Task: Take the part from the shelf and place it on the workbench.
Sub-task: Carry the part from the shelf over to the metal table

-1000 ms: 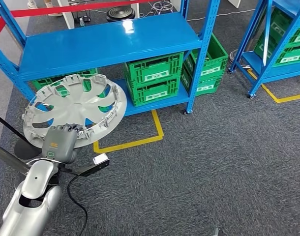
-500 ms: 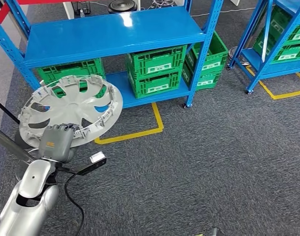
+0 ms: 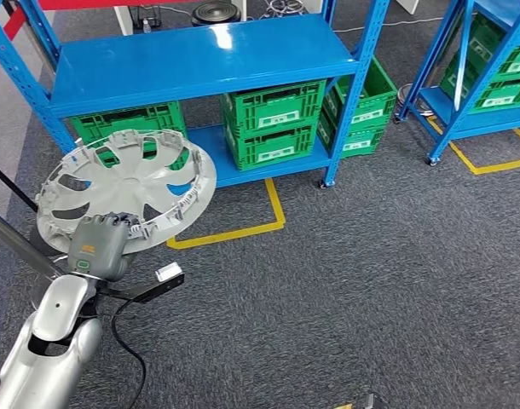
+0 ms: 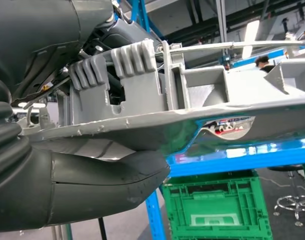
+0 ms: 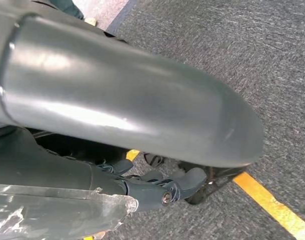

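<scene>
The part is a grey plastic wheel cover (image 3: 125,187) with curved spokes and clips round its rim. My left hand (image 3: 98,247) grips its near rim and holds it roughly flat in the air in front of the blue shelf (image 3: 199,60), low on the left of the head view. In the left wrist view the cover's rim (image 4: 226,107) lies between my thick grey thumb (image 4: 87,185) and the fingers on its other face. My right hand (image 5: 136,115) hangs over the carpet with nothing in it, and its dark fingers (image 5: 158,187) lie loose.
Green crates (image 3: 274,128) fill the shelf's lower level. A second blue shelf (image 3: 476,119) with more green crates stands at the right. Yellow tape (image 3: 245,230) marks the grey carpet in front of the shelf. A black cable (image 3: 125,349) loops by my left arm.
The whole picture has shifted a little, so the camera has moved relative to the shelf. My left hand keeps the same hold on the wheel cover.
</scene>
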Controlling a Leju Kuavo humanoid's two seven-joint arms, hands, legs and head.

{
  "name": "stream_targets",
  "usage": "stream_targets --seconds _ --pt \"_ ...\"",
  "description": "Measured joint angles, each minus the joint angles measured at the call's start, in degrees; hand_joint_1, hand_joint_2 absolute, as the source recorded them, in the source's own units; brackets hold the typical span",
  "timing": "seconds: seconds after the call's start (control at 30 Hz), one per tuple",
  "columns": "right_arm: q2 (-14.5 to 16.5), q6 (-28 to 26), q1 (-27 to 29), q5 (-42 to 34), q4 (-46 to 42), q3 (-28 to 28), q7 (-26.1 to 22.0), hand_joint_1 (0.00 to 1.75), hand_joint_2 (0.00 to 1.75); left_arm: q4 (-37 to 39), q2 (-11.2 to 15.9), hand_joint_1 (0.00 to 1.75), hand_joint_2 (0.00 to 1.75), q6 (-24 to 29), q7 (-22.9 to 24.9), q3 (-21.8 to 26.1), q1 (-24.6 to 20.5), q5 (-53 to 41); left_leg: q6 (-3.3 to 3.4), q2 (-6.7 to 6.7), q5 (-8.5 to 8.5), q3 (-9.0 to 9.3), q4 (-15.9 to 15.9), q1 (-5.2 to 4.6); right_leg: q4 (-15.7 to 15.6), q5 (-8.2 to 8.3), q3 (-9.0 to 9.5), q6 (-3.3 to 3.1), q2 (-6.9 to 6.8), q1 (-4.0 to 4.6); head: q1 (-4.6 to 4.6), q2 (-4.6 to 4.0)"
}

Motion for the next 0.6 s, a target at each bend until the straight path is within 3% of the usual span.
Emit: stream_targets --seconds 0.07,0.13,0.17,0.2,0.23,0.3,0.33,0.4,0.47,0.53,0.6 --pt "-0.08 -0.16 0.03 0.00 0.00 0.33 0.07 0.00 0.00 0.18 -0.04 1.75 1.75 0.03 -0.04 0.04 -0.12 -0.02 -0.02 -0.24 0.24 -0.17 -0.11 0.18 7.81 -4.64 -2.70 0.10 0.11 -0.15 0.06 0.00" --pt "-0.20 -0.28 0.10 0.01 0.00 0.62 0.15 0.00 0.00 0.43 -0.04 1.75 1.75 0.01 -0.04 0.05 -0.05 -0.03 -0.44 -0.75 0.42 -0.39 -0.02 0.47 13.41 -7.07 -4.09 0.44 0.12 -0.42 0.04 0.00" --pt "-0.26 -0.30 0.12 0.01 0.00 0.76 0.19 0.00 0.00 0.55 -0.07 1.75 1.75 0.00 -0.05 0.05 -0.03 -0.03 -0.82 -1.19 0.51 -0.56 0.10 0.75 13.04 -6.81 -3.27 0.70 0.17 -0.63 0.05 0.00" --pt "-0.31 -0.32 0.13 0.01 0.00 0.91 0.19 0.00 0.00 0.65 -0.10 1.75 1.75 -0.01 -0.05 0.06 -0.04 -0.03 -1.32 -1.73 0.54 -0.77 0.33 1.11 10.46 -5.75 -1.34 1.06 0.38 -0.95 0.04 0.00" --pt "-0.35 -0.32 0.13 0.00 0.00 1.08 0.21 0.00 0.00 0.72 -0.15 1.75 1.75 -0.01 -0.06 0.06 -0.13 -0.03 -1.95 -2.29 0.45 -1.11 0.82 1.44 6.67 -4.86 1.13 1.61 1.30 -1.42 0.06 0.00" --pt "-0.28 -0.34 0.09 0.00 0.01 1.52 0.30 0.00 0.00 0.79 -0.21 1.75 1.75 0.00 -0.05 0.07 -0.39 -0.05 -3.20 -3.44 0.23 -2.21 2.19 1.79 1.43 -4.26 4.67 1.81 3.26 -2.00 0.26 0.00" --pt "-0.22 -0.39 0.07 0.00 0.02 1.74 0.33 0.00 0.00 0.82 -0.22 1.75 1.75 -0.01 -0.06 0.08 -0.47 -0.06 -3.67 -3.91 0.29 -2.73 2.67 1.82 0.77 -4.58 5.15 1.51 3.81 -2.06 0.30 0.00" --pt "-0.17 -0.51 0.09 0.00 0.02 2.03 0.36 0.00 0.00 0.89 -0.24 1.75 1.75 -0.02 -0.08 0.09 -0.46 -0.07 -4.20 -4.74 0.72 -3.38 2.80 1.97 1.59 -4.65 4.75 0.29 2.84 -1.78 0.26 0.00" --pt "-0.17 -0.56 0.09 0.00 0.02 2.21 0.36 0.00 0.00 0.95 -0.25 1.75 1.75 -0.03 -0.12 0.09 -0.41 -0.07 -4.53 -3.89 0.05 -4.10 3.73 2.03 1.87 -4.51 4.45 -0.77 1.74 -1.59 0.14 0.00" --pt "-0.17 -0.56 0.09 0.00 0.02 2.37 0.34 0.00 0.00 0.97 -0.27 1.75 1.75 -0.03 -0.20 0.08 -0.51 -0.07 -4.57 -1.70 -3.13 -6.44 8.85 1.82 1.86 -4.30 4.16 -1.68 0.52 -1.34 -0.13 0.00" --pt "-0.18 -0.66 0.18 0.00 0.02 2.44 0.33 0.00 0.00 1.00 -0.33 1.75 1.75 -0.03 -0.33 0.06 -0.62 -0.07 -4.39 -0.63 -6.79 -9.67 16.37 1.67 1.85 -4.12 3.83 -2.13 -0.84 -0.94 -0.27 0.00"
